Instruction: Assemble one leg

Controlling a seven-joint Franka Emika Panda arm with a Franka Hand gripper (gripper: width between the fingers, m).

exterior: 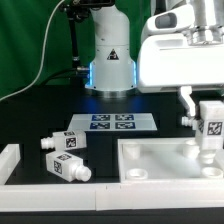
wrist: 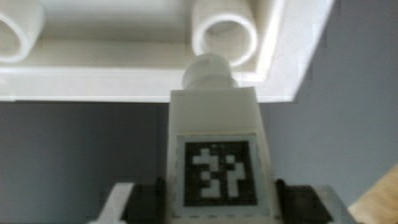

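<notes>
a black counter (exterior: 30,118) is filling most of the exterior view, with a low white rail (exterior: 40,190) running along its near edge. at the back, the white base of the robot arm (exterior: 110,55) is standing upright, with a band of blue light glowing near its foot.

a large white square tabletop (exterior: 160,165), tray-like with a raised rim, is lying flat on the counter toward the exterior view's right. in the wrist view a corner of this tabletop (wrist: 107,85) is showing, with a round corner hole (wrist: 231,35).

the marker board (exterior: 112,122), thin, flat and carrying several black-and-white tags, is lying between the arm's base and the tabletop.

the gripper (exterior: 205,118) is hanging over the tabletop's near corner at the exterior view's right. it is clamping the leg (exterior: 211,128), holding it roughly upright. in the wrist view, the gripper (wrist: 214,205) is pressing a dark finger (wrist: 125,203) against each side of the leg (wrist: 217,140), whose square tag is facing the camera.

two loose legs (exterior: 65,143) are lying on their sides near each other on the counter at the exterior view's left, well apart from the tabletop.

the held leg's stubby round peg (wrist: 210,72) is pointing toward the corner hole; whether it is touching the tabletop cannot be told.
</notes>
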